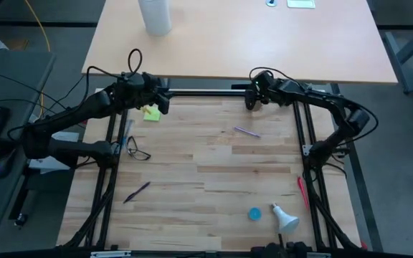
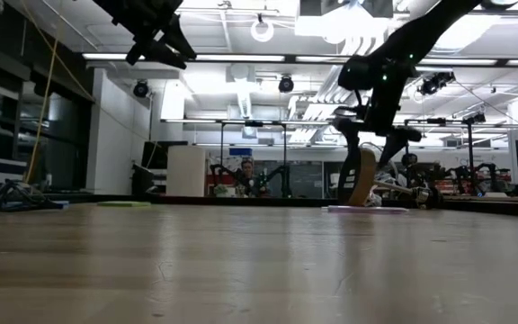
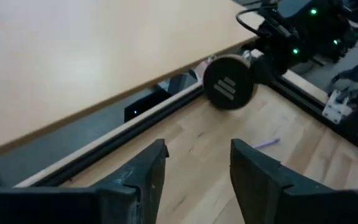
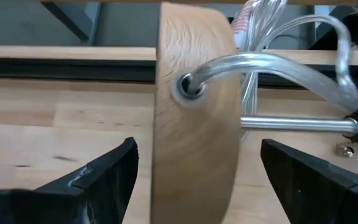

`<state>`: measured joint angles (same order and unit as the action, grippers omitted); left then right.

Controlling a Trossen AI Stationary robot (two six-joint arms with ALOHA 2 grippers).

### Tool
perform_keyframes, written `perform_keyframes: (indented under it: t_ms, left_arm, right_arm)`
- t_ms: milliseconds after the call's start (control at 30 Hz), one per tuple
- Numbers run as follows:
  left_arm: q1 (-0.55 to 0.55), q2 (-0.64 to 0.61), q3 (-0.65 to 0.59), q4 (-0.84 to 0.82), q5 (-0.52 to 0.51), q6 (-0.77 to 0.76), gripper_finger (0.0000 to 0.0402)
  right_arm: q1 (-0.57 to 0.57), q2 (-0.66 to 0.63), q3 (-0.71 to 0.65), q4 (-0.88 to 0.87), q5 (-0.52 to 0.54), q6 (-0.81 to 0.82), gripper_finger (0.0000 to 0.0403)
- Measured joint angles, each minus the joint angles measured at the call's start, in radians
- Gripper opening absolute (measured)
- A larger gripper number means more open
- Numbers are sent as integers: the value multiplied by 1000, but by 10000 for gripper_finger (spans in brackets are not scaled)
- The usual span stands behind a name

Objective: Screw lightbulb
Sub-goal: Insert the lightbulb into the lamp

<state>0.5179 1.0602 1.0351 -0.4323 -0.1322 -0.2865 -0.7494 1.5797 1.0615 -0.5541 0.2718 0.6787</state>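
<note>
Lying on its side at the surface's near edge beside a blue cap, the bulb sits well apart from both raised pincers at the far edge: left parted and empty, right spread around what seems a wooden disc.

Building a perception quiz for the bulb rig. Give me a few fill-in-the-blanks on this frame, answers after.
1. The lightbulb lies on the table beside a small round ___ object.
2. The wooden disc stands on ___ between the open jaws of the right gripper.
3. The jaws of the left gripper stand open and hold ___.

Missing words: blue; edge; nothing.
</note>
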Motion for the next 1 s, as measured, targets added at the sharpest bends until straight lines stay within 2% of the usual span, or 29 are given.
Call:
perform_keyframes:
  t_ms: [133,233,333,467,633,733,833,1000]
  left_arm:
    - [0,2,0,1,-1,0,165]
    - [0,2,0,1,-1,-1,165]
    - [0,2,0,1,-4,0,166]
    - [0,2,0,2,-22,0,166]
    - [0,2,0,21,-99,21,166]
    - [4,2,0,68,-108,26,166]
    - [21,2,0,130,-7,-3,166]
    - [55,1,0,261,308,-124,176]
  right_arm:
    - [1,45,0,69,-11,-6,327]
    - [8,55,0,78,-10,-1,300]
    - [22,45,0,58,12,-9,236]
    - [48,5,0,19,40,-32,116]
    - [82,-66,-1,20,54,-102,115]
    - [107,-132,-1,31,62,-114,115]
    - [150,-211,-1,66,47,-141,115]
    - [264,-342,-1,201,-32,-185,115]
